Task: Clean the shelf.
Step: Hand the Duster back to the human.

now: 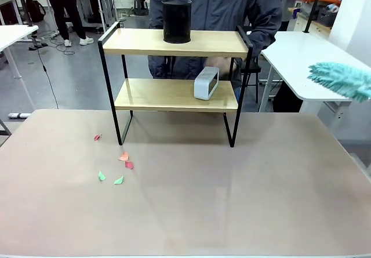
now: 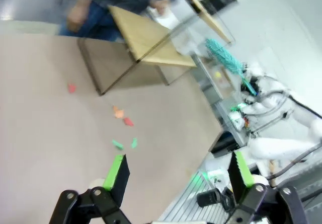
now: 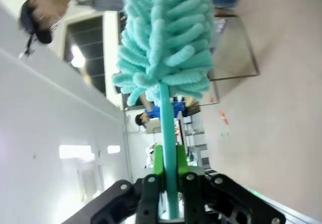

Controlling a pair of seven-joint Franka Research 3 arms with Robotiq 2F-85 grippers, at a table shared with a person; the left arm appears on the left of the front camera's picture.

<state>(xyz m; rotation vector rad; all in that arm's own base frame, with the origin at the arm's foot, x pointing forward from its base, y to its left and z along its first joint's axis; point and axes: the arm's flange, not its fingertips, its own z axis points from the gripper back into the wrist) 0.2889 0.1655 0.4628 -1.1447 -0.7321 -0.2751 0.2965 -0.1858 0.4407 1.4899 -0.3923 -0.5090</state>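
Matte beige tabletop [image 1: 243, 211] bears wood-and-metal shelf [image 1: 168, 95]; right jaws pinch fluffy teal duster [image 3: 166, 38], left jaws spread.

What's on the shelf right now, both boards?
The shelf has a black cylinder on its top board and a small white box on the lower one; a person's hand behind the box is partly covered.

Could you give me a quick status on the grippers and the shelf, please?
Left gripper open, empty. Right gripper shut on duster, right of shelf. Black cup, white clock on its boards.
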